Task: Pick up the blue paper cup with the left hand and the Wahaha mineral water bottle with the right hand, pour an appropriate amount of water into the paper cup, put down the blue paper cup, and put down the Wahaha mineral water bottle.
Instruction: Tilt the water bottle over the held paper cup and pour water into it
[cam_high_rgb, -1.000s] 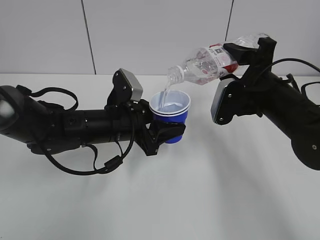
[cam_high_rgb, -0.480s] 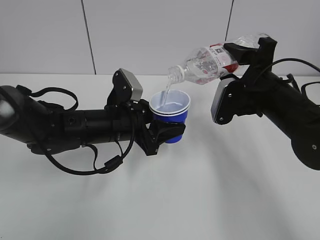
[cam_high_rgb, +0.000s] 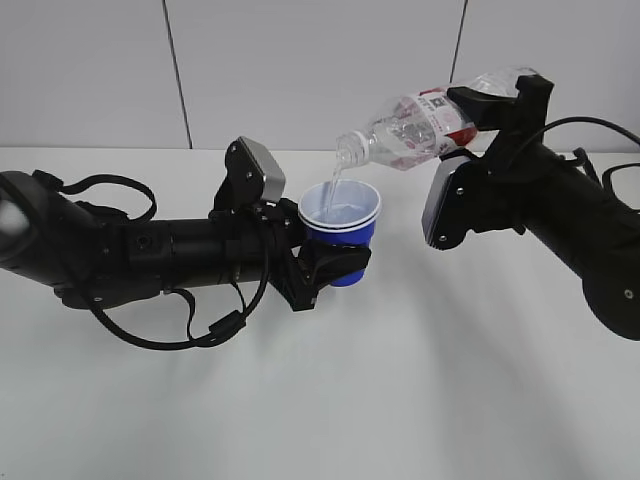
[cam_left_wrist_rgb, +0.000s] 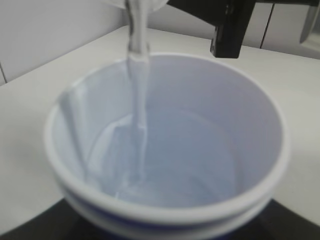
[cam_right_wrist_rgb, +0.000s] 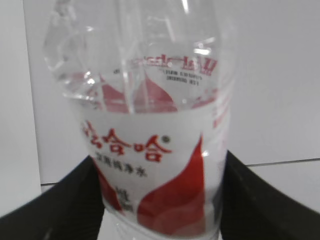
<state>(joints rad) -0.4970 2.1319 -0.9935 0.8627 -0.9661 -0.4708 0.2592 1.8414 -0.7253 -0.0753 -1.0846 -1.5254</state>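
My left gripper (cam_high_rgb: 335, 262) is shut on the blue paper cup (cam_high_rgb: 343, 232) and holds it upright above the table. The cup's white inside fills the left wrist view (cam_left_wrist_rgb: 200, 145), with water pooled at its bottom. My right gripper (cam_high_rgb: 490, 112) is shut on the Wahaha mineral water bottle (cam_high_rgb: 415, 128), tilted with its open neck down and left over the cup. A thin stream of water (cam_high_rgb: 331, 189) falls from the neck into the cup; it also shows in the left wrist view (cam_left_wrist_rgb: 137, 75). The bottle's red-and-white label fills the right wrist view (cam_right_wrist_rgb: 150, 165).
The white table (cam_high_rgb: 400, 400) lies under both arms. A pale panelled wall (cam_high_rgb: 300, 70) stands behind. Black cables (cam_high_rgb: 200, 335) loop under the left arm.
Both arms hold almost still. The bottle's neck has shifted very slightly and the water keeps streaming into the cup.
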